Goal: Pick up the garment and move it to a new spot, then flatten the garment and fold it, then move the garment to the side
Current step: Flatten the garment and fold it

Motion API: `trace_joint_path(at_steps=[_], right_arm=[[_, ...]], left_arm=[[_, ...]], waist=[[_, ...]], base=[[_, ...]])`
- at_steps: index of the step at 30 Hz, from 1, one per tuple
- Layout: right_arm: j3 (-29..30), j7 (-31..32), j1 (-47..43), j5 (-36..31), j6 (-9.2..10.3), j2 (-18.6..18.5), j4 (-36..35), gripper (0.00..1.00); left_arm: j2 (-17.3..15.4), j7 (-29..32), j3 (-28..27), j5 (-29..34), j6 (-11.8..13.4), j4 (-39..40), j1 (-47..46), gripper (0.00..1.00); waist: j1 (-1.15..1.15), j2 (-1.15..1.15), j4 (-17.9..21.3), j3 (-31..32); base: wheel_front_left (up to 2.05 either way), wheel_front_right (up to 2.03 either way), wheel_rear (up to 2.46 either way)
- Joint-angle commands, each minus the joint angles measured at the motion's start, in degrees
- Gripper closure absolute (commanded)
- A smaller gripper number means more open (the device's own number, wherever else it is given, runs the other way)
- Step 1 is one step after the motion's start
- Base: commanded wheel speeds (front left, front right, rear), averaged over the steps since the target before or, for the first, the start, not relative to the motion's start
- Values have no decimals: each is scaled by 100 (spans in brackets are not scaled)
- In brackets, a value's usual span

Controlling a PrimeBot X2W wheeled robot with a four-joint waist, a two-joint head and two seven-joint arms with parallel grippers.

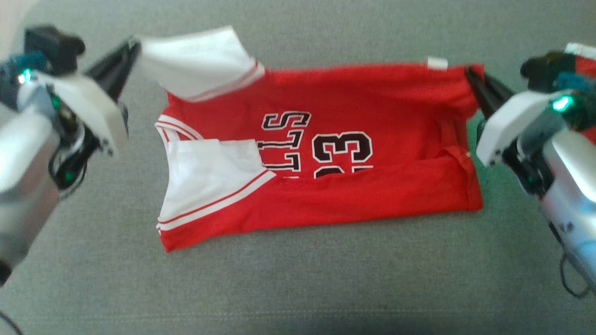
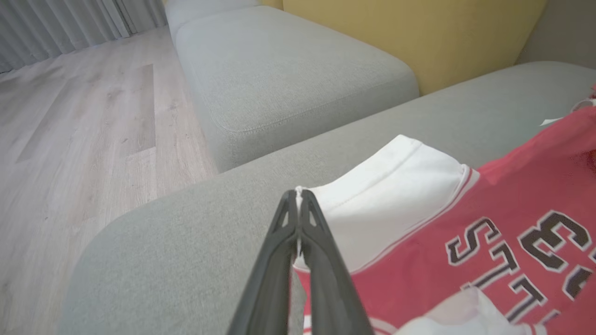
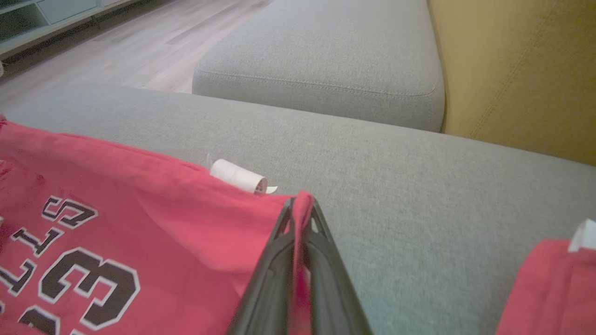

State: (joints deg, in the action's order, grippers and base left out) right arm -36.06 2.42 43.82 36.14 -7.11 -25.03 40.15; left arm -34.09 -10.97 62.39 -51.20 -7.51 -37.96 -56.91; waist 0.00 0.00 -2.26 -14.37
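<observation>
The jersey, red with white sleeves and black lettering, is spread across the grey sofa cushion, about the middle of the head view. Its near long edge is seen turned up over the lower part of the number, so one lengthwise fold is judged done.

The far edge is held at both ends. The corner of the far white sleeve is pinched by the left gripper, its fingers pressed together on the cloth. The red hem corner is pinched in the same way by the right gripper. Both corners are raised off the cushion, and a small white label sticks out just beside the right-hand grip.

Several failures can be foreseen. Very little cloth is caught at each tip, so a corner could be lost if the edge is stretched hard between the arms. A skewed fold would follow if the two ends were not carried over together. The near fold could be dragged open by too high a lift. The limp sleeve may bunch under the fold. A second red cloth, close by the right arm, could be snagged.
</observation>
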Motion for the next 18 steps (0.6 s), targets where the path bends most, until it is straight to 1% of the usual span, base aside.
trace_joint_path(at_steps=[1,3,4,10,14,18], right_arm=[[-67,51,-137,99,-37,-175,-217,100],[-140,211,-304,246,-37,-353,-395,100],[-191,407,-451,381,-37,-522,-542,100],[-327,1072,-832,802,-37,-942,-1092,100],[-296,1450,-1029,993,-37,-1097,-1318,100],[-316,1780,-1240,1132,-37,-1160,-1507,100]], left_arm=[[-336,43,-184,-57,38,208,-89,100],[-525,185,-106,-81,102,579,136,100],[-716,341,-27,-101,202,999,353,100],[-1326,828,193,-193,586,2310,960,100],[-1713,1091,241,-374,824,2907,1275,100],[-1954,1401,362,-513,939,3392,1499,100]], waist=[[0,0,-36,166],[0,0,-52,272],[0,0,-67,356],[0,0,-88,498],[0,0,-54,624],[0,0,-32,713]], base=[[0,0,0],[0,0,0],[0,0,0],[0,0,0],[0,0,0],[0,0,0]])
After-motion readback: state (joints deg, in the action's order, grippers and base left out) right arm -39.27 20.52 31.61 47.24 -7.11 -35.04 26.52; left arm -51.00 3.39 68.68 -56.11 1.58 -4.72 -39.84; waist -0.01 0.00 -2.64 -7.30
